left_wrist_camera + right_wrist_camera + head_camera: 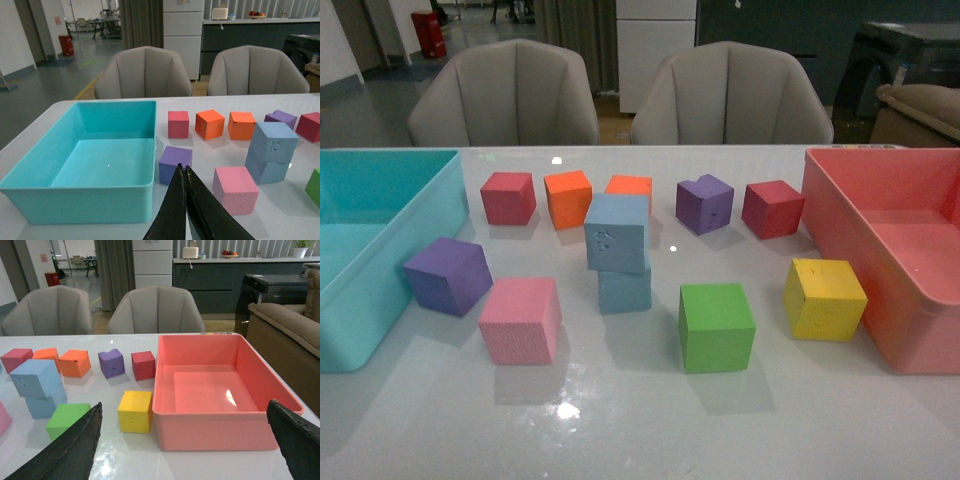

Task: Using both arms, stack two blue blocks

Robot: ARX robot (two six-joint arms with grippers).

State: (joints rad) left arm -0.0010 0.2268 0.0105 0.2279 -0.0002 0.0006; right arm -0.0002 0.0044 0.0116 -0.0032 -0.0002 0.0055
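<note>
Right tool: the right black tool [185, 440] stands wide apart, its two dark fingers at opposite edges of its wrist view, with nothing between them; I judge it is drawn back because its share of the work is done.
Left tool: the left black tool [185, 172] has its fingers pressed together and empty, tips raised above the glossy white worktop [640, 420].
Bins: the teal plastic bin [75, 197] sits just beside the left tool; the pink plastic bin [165, 425] lies just ahead of the right tool. Both read as sorting bins, idle for this task.
Stack: the upper pale sky-blue foam cube [617, 232] rests on the lower pale sky-blue foam cube [625, 288], ahead of both tools and between them, well apart from each.
Fit: the upper cube sits twisted and offset, overhanging one side, so the stack looks done but loosely squared.
Surface: rough matte faces; small dents pit the upper cube's near face.
</note>
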